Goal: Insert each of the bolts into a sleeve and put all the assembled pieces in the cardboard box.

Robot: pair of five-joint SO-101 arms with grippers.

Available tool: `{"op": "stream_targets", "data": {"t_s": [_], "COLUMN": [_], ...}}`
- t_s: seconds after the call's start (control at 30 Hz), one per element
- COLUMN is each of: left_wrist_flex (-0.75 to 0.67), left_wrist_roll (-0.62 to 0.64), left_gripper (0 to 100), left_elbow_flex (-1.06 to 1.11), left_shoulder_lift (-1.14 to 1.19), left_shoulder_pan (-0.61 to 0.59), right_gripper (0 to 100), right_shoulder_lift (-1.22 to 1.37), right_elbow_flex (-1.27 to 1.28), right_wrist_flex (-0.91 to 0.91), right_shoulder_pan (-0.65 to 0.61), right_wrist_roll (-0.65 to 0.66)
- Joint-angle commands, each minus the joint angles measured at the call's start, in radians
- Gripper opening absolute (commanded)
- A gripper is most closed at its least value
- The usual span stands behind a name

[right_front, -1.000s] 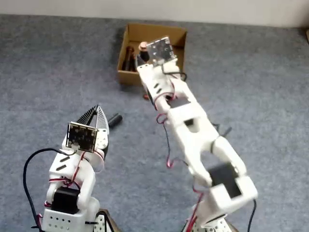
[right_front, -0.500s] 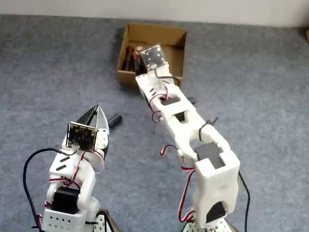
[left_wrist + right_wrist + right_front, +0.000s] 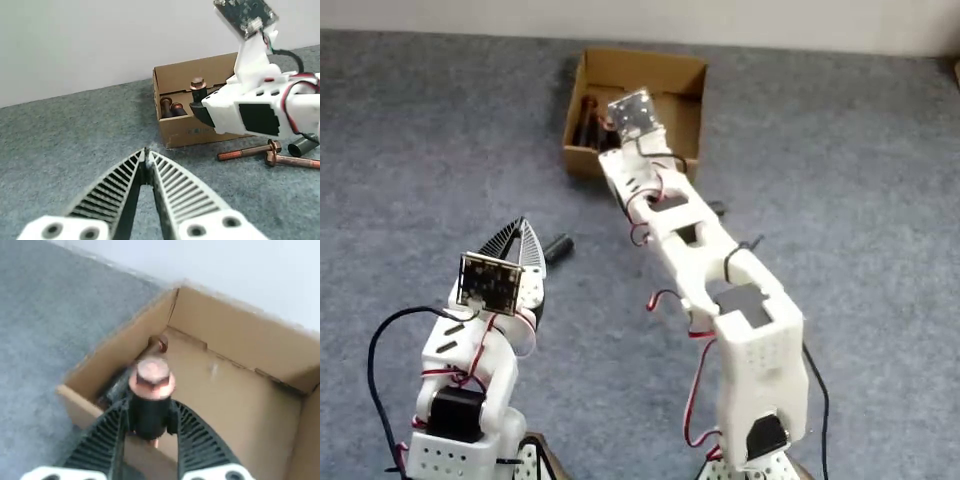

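The cardboard box (image 3: pixel 665 70) stands at the far middle of the grey carpet. My right gripper (image 3: pixel 150 412) is shut on an assembled piece (image 3: pixel 150 400), a black sleeve with a copper bolt head on top, held upright over the box's near left corner (image 3: pixel 80 390). The left wrist view shows that piece (image 3: pixel 197 89) above the box (image 3: pixel 215 132). Assembled pieces (image 3: pixel 170 106) stand inside along the left wall (image 3: pixel 585 118). Two loose bolts (image 3: pixel 250 151) (image 3: pixel 294 161) and a black sleeve (image 3: pixel 302 146) lie in front of the box. My left gripper (image 3: pixel 146 152) is shut and empty, near another sleeve (image 3: pixel 557 247).
Grey carpet covers the whole work area, with a pale wall behind the box. The right arm (image 3: pixel 700 260) stretches diagonally from the near right to the box and covers part of the ground in front of it. The left arm's base (image 3: pixel 460 420) is at the near left.
The right arm has come down, lowering the assembled piece over the box. The left arm has not moved.
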Motion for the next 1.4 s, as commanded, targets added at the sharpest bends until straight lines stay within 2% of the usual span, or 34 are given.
{"op": "stream_targets", "data": {"t_s": [0.0, 0.1, 0.23, 0.4, 0.53, 0.87, 1.1, 1.17, 1.3, 1.37], "left_wrist_flex": [0.003, 0.003, 0.003, 0.003, 0.003, 0.002, 0.0, 0.0, 0.0, 0.0], "left_wrist_roll": [-0.012, -0.012, -0.012, -0.012, -0.012, -0.012, -0.012, -0.012, -0.012, -0.014], "left_gripper": [1, 1, 1, 1, 1, 1, 1, 1, 1, 1], "left_elbow_flex": [-0.045, -0.045, -0.045, -0.045, -0.045, -0.045, -0.044, -0.044, -0.042, -0.041], "left_shoulder_lift": [-0.001, -0.001, -0.001, -0.001, -0.001, -0.001, -0.001, -0.001, -0.001, -0.001], "left_shoulder_pan": [-0.004, -0.004, -0.004, -0.004, -0.004, -0.004, -0.005, -0.005, -0.005, -0.005], "right_gripper": [0.7, 0.7, 1.8, 17.2, 17.3, 17.3, 17.3, 17.3, 17.3, 17.3], "right_shoulder_lift": [0.004, 0.033, 0.042, 0.035, -0.05, -0.426, -0.501, -0.503, -0.501, -0.499], "right_elbow_flex": [-0.104, -0.124, -0.122, -0.131, -0.125, -0.12, -0.122, -0.122, -0.122, -0.12], "right_wrist_flex": [-0.016, -0.015, 0.007, 0.191, 0.294, 0.771, 1.05, 1.118, 1.247, 1.297], "right_shoulder_pan": [0.018, 0.018, 0.018, 0.018, 0.015, 0.025, 0.087, 0.102, 0.122, 0.137], "right_wrist_roll": [-0.058, -0.129, -0.133, -0.138, -0.132, -0.13, -0.13, -0.1, 0.064, 0.08]}}
